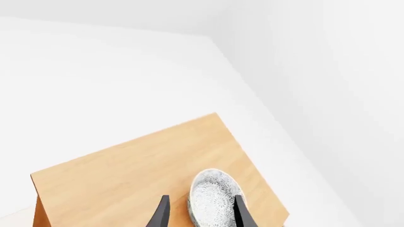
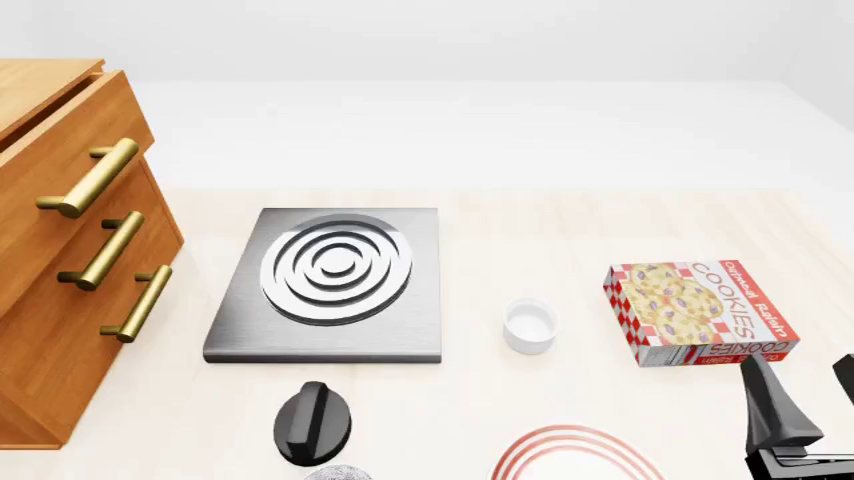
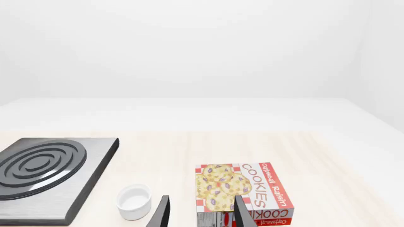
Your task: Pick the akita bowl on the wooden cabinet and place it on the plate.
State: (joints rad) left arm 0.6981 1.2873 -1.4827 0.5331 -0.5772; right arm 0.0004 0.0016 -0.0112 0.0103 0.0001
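Observation:
The akita bowl (image 1: 211, 194), speckled black and white, sits on the wooden cabinet (image 1: 139, 165) near one edge of its top. My left gripper (image 1: 200, 201) hangs above it, open. The bowl shows between the two fingers, and one finger (image 1: 243, 215) overlaps its rim; whether they touch I cannot tell. In the front view the cabinet (image 2: 67, 300) stands at the left, with the bowl and left arm out of frame. The plate (image 2: 577, 432), white with red rings, is cut off by the near edge. My right gripper (image 2: 798, 375) (image 3: 200, 201) rests open at the near right, holding nothing.
A grey stove (image 2: 334, 280) lies mid-table with a black knob (image 2: 316, 420) in front of it. A small white cup (image 2: 530, 325) and a cookies box (image 2: 701, 310) lie to its right. Another speckled round thing (image 2: 340, 472) peeks in at the near edge, left of the plate.

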